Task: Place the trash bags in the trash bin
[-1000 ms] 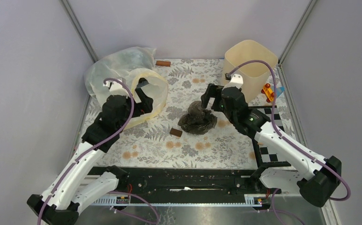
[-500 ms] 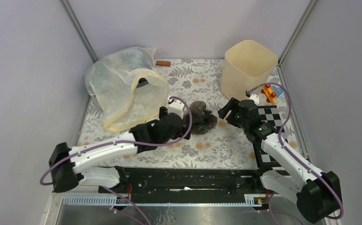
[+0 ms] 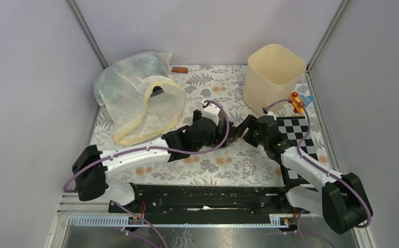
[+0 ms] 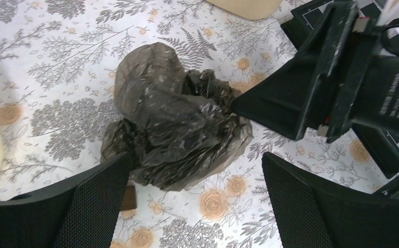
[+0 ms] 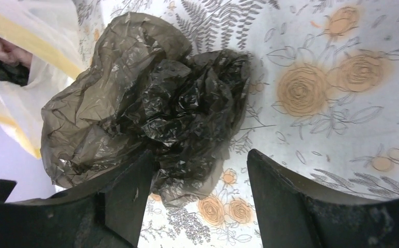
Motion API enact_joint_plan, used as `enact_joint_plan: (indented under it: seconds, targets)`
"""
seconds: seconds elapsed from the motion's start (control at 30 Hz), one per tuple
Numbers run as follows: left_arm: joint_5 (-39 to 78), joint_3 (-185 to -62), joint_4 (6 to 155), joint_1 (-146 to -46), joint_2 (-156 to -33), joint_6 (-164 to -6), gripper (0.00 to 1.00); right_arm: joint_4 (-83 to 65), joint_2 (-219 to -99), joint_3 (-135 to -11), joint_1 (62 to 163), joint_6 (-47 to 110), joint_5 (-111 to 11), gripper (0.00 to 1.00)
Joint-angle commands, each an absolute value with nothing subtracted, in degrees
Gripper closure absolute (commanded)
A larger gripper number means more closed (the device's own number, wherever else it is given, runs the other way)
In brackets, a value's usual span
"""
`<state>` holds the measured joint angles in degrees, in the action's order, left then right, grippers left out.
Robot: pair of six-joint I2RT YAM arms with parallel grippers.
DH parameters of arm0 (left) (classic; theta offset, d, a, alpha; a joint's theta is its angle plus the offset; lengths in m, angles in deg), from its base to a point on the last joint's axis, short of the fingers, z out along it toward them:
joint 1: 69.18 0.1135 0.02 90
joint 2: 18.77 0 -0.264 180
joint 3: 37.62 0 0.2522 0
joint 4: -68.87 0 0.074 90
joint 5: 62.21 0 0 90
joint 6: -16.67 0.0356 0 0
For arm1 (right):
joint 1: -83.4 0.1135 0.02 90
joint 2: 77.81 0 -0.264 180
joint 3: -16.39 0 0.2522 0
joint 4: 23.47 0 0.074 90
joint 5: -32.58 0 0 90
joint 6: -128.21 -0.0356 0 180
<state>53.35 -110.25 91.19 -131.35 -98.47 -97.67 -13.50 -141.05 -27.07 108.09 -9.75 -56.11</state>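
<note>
The dark brown-olive trash bag lies crumpled on the floral mat; it also shows in the right wrist view. In the top view both arms mostly hide it. My left gripper is open and empty, its jaws just near of the bag, and in the top view it sits at the mat's middle. My right gripper is open and empty, its left finger at the bag's edge. It faces the left gripper across the bag. The cream-beige trash bin stands upright at the back right.
A big whitish bag with a yellow rim lies at the back left. A small brown block lies by the dark bag. A brown stick is at the back edge. An orange toy and a checkerboard are beside the bin.
My left arm has swung from the whitish bag across to the dark bag. My right gripper came down beside the bag and now sits low at its right side.
</note>
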Motion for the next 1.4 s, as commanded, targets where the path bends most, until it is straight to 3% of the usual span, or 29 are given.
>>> enact_joint_plan:
  seconds: [0.0, 0.17, 0.23, 0.3, 0.37, 0.43, 0.5, 0.53, 0.83, 1.37]
  targets:
    - [51.1, -114.8, 86.5, -130.0, -103.1, -97.3, 0.01, -21.4, -143.9, -26.4, 107.9, -11.4, -50.8, 0.27]
    - [46.7, -117.4, 87.0, -123.9, -108.8, -100.6, 0.02, -23.7, -145.3, -25.8, 107.9, -12.1, -49.5, 0.36]
    - [45.3, -117.3, 86.6, -122.2, -109.7, -101.0, 0.11, -24.2, -145.0, -25.7, 107.9, -12.0, -49.0, 0.49]
    - [44.4, -116.3, 86.0, -120.7, -109.7, -101.2, 0.32, -25.0, -144.5, -25.7, 107.9, -10.7, -48.0, 0.73]
    - [42.4, -114.4, 85.3, -118.1, -109.0, -102.1, 0.6, -24.9, -143.3, -25.9, 107.9, -9.9, -47.8, 0.98]
    - [38.9, -111.8, 84.8, -114.3, -107.8, -103.5, 0.82, -24.3, -141.8, -26.2, 107.9, -9.3, -47.1, 1.0]
    - [35.8, -109.0, 83.5, -111.1, -106.2, -103.9, 0.98, -23.2, -140.0, -26.6, 107.9, -8.9, -46.9, 1.0]
    - [35.3, -107.8, 83.2, -110.1, -105.3, -103.8, 1.0, -22.6, -139.0, -26.9, 107.9, -8.6, -46.9, 1.0]
    - [30.3, -98.6, 77.5, -105.2, -99.8, -103.7, 1.0, -16.8, -130.6, -34.7, 107.9, -2.1, -44.4, 1.0]
    - [29.0, -98.8, 77.1, -102.4, -103.9, -103.8, 1.0, -1.0, -120.5, -45.3, 107.9, 6.9, -54.4, 1.0]
